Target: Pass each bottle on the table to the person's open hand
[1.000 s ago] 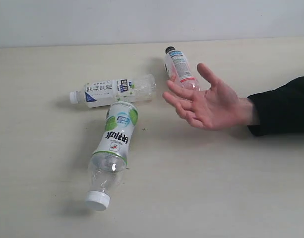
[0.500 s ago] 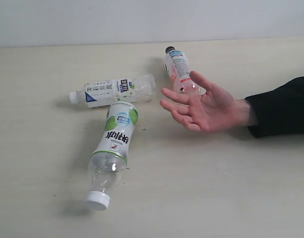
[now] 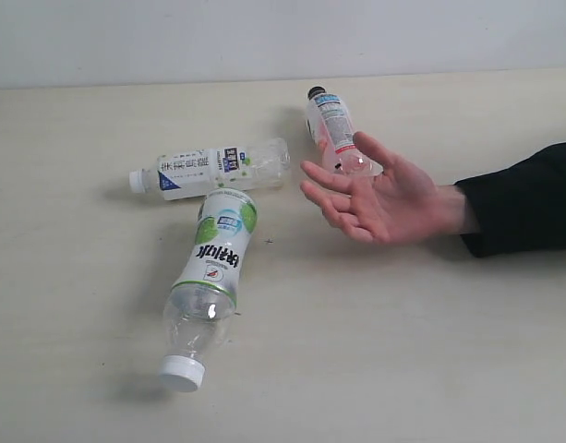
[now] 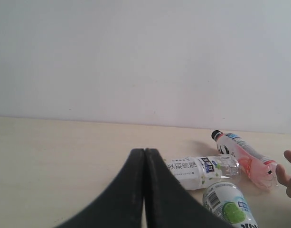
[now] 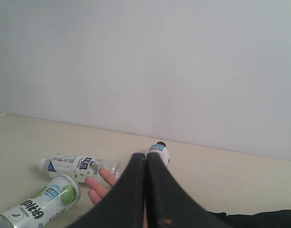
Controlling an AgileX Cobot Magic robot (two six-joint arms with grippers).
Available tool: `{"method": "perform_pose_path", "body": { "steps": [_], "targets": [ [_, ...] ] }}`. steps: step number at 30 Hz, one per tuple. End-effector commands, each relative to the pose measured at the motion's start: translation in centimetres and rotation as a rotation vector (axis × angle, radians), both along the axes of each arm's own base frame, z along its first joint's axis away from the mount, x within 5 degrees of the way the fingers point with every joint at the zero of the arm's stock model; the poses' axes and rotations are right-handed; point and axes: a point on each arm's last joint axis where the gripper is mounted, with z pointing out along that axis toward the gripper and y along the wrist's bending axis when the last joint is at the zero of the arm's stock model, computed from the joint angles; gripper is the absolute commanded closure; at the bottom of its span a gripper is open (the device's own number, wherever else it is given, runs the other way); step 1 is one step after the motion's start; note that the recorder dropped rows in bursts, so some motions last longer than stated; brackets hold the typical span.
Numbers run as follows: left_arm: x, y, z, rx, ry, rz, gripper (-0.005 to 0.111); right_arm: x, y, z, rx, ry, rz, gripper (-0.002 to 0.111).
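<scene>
Lying flat on the table [image 3: 403, 360]: green bottle [image 3: 213, 268] nearest, blue bottle [image 3: 213, 168] just beside its base, pink bottle [image 3: 331, 125] just behind the hand [image 3: 384, 198], palm up to receive. Left gripper [image 4: 144, 154] and right gripper [image 5: 145, 157] pinched closed, empty, well back, nothing picked yet

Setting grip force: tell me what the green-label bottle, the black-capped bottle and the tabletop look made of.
Green-label bottle: thin clear plastic, glossy, see-through at its bare end; printed film label; white cap probably plastic. Black-capped bottle: likewise clear glossy plastic, pink-tinted near its base. Tabletop: pale cream, matte, faint grain; laminate or painted wood, cannot tell.
</scene>
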Motion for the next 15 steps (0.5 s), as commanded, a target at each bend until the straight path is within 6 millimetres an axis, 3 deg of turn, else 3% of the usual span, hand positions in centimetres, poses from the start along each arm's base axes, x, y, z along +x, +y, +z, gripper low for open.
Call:
{"method": "perform_pose_path", "body": {
  "steps": [1,10,15],
  "targets": [
    [-0.03,0.02,-0.08,0.000,-0.003,0.003,0.106,0.00,0.01,-0.09,0.002,-0.005,0.001,0.108],
    [-0.03,0.02,-0.08,0.000,-0.003,0.003,0.106,0.09,-0.22,-0.15,-0.073,-0.030,-0.025,0.108],
    [-0.03,0.02,-0.08,0.000,-0.003,0.003,0.106,0.09,-0.21,-0.13,-0.070,-0.030,-0.024,0.100]
  ]
}}
